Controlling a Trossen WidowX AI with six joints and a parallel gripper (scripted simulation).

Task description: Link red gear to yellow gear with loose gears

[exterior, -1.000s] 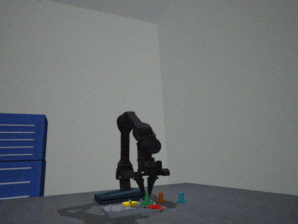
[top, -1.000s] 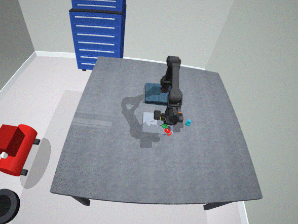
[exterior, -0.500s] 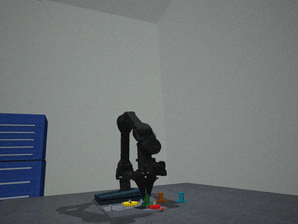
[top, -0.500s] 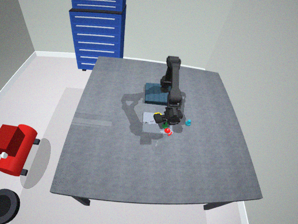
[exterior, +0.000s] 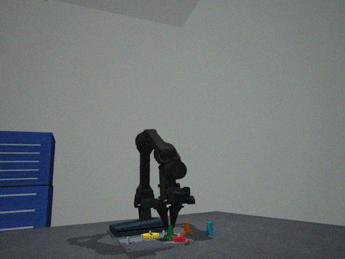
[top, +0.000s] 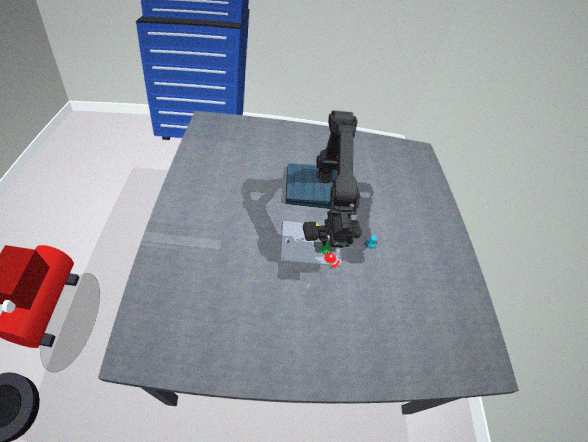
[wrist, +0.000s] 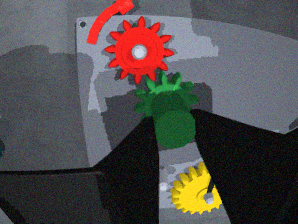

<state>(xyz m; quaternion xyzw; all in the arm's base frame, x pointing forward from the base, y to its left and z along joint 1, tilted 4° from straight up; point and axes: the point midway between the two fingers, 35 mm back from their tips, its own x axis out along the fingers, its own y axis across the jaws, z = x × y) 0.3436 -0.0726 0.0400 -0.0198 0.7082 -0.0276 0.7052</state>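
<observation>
The grey board (top: 295, 252) (exterior: 138, 246) (wrist: 250, 85) lies on the table. The red gear (top: 330, 258) (exterior: 179, 239) (wrist: 129, 59) sits on a peg at its corner, beside the red arrow (wrist: 102, 22). My gripper (wrist: 172, 121) (exterior: 171, 228) is shut on the handle of the green gear (top: 325, 247) (exterior: 170, 232) (wrist: 175, 131), upright over the board right beside the red gear. Whether it sits flat is hard to tell. The yellow gear (exterior: 151, 235) (wrist: 192, 195) sits on another peg, partly behind a finger in the wrist view. An orange gear (exterior: 186, 228) and a cyan gear (top: 371, 242) (exterior: 209, 228) stand on the table.
Bare pegs (exterior: 128, 240) (exterior: 163, 233) stand on the board, one near the yellow gear. A dark blue flat box (top: 305, 185) (exterior: 132, 227) lies behind the board, near the arm's base. A blue drawer cabinet (top: 195, 75) (exterior: 24, 181) stands beyond the table.
</observation>
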